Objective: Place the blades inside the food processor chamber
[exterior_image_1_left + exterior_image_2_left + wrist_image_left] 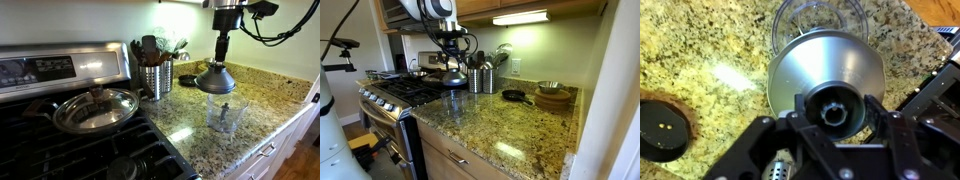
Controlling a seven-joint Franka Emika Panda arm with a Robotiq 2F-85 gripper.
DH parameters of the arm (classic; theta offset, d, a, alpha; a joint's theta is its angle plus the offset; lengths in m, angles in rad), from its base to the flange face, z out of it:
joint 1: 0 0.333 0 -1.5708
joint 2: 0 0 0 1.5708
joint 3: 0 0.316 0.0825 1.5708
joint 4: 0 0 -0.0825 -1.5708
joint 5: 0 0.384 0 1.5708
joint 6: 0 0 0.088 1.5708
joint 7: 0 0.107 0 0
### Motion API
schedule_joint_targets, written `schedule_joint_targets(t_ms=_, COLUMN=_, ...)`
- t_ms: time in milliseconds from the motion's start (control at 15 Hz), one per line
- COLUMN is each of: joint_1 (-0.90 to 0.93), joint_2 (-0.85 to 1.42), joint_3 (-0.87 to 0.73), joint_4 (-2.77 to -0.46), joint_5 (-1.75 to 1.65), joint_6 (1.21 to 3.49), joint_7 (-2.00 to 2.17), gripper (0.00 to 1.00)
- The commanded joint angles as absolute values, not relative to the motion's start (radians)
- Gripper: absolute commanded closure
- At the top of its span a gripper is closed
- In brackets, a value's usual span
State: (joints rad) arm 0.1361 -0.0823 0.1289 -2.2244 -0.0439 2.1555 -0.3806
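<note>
The gripper (832, 112) is clamping the knob (832, 108) of the grey dome (825, 65), carrying it upright in the air just above the food processor chamber (226, 116) and slightly to one side of it. The chamber is standing open-mouthed on the granite counter (272, 98). The blades are standing inside the chamber. The grip from above is probably keeping the load vertical for lowering into the chamber.

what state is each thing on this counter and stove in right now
clear bowl, upright on the counter, no lid on
grey dome, lifted, hanging over the clear bowl
tool, shut on the grey dome's knob
pan, on the stove, glass lid on
utensil canister, upright, full of utensils
</note>
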Motion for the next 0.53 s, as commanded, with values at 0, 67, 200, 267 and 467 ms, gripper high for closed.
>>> schedule_joint_targets(t_ms=0, joint_1=0.12, joint_2=-0.138, joint_3=0.105, joint_4=-2.286, joint_5=-0.033, joint_6=2.149, joint_7=-0.362, gripper=0.65)
schedule_joint_targets(t_ms=67, joint_1=0.115, joint_2=-0.141, joint_3=0.1, joint_4=-2.296, joint_5=-0.034, joint_6=2.15, joint_7=-0.361, gripper=0.65)
schedule_joint_targets(t_ms=200, joint_1=0.108, joint_2=-0.147, joint_3=0.089, joint_4=-2.315, joint_5=-0.023, joint_6=2.152, joint_7=-0.361, gripper=0.65)
schedule_joint_targets(t_ms=267, joint_1=0.106, joint_2=-0.15, joint_3=0.086, joint_4=-2.325, joint_5=-0.02, joint_6=2.152, joint_7=-0.359, gripper=0.65)
schedule_joint_targets(t_ms=467, joint_1=0.104, joint_2=-0.18, joint_3=0.077, joint_4=-2.368, joint_5=0.0, joint_6=2.161, joint_7=-0.36, gripper=0.65)
